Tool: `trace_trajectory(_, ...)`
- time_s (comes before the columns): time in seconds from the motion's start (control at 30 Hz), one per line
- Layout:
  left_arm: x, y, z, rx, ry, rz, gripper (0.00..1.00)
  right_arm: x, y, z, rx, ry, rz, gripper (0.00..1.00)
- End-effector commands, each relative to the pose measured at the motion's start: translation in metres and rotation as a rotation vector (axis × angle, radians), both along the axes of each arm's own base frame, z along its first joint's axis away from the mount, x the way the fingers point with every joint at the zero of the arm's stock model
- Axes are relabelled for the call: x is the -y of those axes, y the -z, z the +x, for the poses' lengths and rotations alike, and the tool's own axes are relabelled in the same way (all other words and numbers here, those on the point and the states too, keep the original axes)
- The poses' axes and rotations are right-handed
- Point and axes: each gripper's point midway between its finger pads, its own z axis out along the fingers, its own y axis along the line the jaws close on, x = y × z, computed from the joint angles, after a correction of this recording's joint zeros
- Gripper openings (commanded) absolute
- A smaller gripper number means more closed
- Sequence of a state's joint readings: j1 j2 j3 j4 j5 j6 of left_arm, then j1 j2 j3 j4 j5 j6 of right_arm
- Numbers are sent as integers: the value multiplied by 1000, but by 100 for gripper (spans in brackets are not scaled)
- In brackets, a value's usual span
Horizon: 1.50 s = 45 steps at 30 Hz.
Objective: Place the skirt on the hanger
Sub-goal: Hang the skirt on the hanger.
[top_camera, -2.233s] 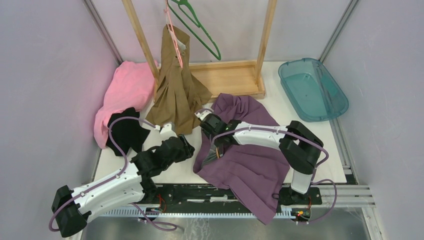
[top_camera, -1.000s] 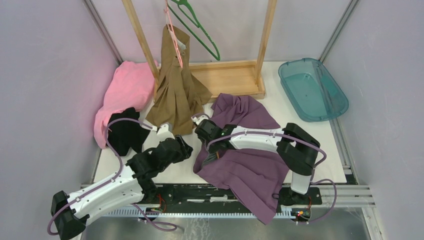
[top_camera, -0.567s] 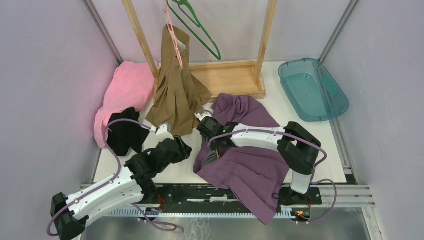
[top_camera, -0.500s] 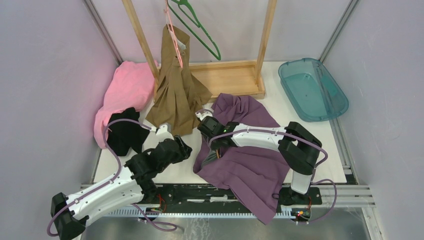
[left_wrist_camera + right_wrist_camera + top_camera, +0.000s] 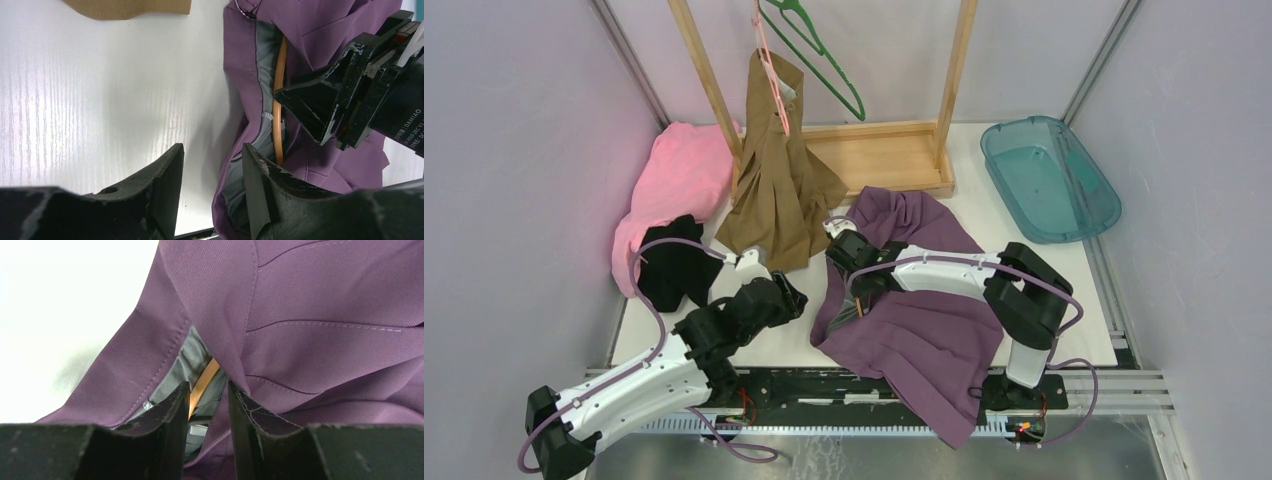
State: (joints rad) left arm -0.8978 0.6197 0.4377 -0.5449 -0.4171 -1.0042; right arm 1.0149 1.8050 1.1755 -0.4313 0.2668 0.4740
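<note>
1. White tabletop (image 5: 75,100) carries the crumpled purple fabric skirt (image 5: 924,330), just ahead of both pairs of jaws.
2. Its grey-lined waistband holds a thin orange hanger (image 5: 202,382), straight beyond the right gripper (image 5: 209,388), whose jaws are narrowly parted and empty.
3. Left gripper (image 5: 212,150) faces the skirt's edge, jaws apart, empty.

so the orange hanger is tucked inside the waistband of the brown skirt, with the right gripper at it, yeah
Not quite. The orange hanger is tucked inside the waistband of the purple skirt, not the brown one. The right wrist view shows this, with the right gripper at it. The brown skirt is further back, apart from that hanger.
</note>
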Motion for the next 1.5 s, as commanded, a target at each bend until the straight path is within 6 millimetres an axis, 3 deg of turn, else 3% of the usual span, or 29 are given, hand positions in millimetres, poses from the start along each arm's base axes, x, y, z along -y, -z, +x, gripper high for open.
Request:
trace_trajectory(0.0, -5, -6, 6, 41, -10, 24, 53, -4, 0, 5, 5, 10, 24, 39)
trace_trajectory(0.23, -5, -6, 7, 42, -10, 27, 52, -18, 15, 5, -33, -5, 28, 34)
trace_trajectory(0.37, -5, -8, 7, 44, -10, 30, 52, -15, 26, 6, -49, 4, 5, 29)
trace_trajectory(0.47, -6, -9, 7, 48, -11, 29, 52, -9, 29, 7, -60, 9, -2, 18)
trace_trajectory(0.57, -6, -8, 8, 49, -11, 39, 53, -4, 17, 11, -36, -19, 8, 7)
trace_trajectory(0.63, -5, -4, 10, 43, -7, 60, 54, 0, -2, 13, -9, -54, 21, 1)
trace_trajectory(0.77, 3, -2, 26, 26, 6, 94, 59, 6, -24, 10, 6, -131, 25, 1)
trace_trajectory(0.9, 11, -10, 61, 26, 15, 107, 70, 10, -28, -1, -10, -172, 45, 1)
trace_trajectory(1.03, 32, -29, 101, 98, 78, 41, 85, 13, -21, -11, -29, -185, 74, 1)
trace_trajectory(1.13, 53, -36, 117, 126, 165, 24, 92, 15, -18, -19, -41, -197, 102, 1)
trace_trajectory(1.3, 93, -43, 108, 142, 361, -103, 94, 18, -20, -26, -42, -219, 129, 1)
trace_trajectory(1.37, 97, -37, 103, 121, 395, -113, 95, 17, -23, -29, -42, -235, 146, 1)
trace_trajectory(1.47, 91, -13, 100, 46, 383, -63, 95, 17, -26, -36, -49, -270, 169, 1)
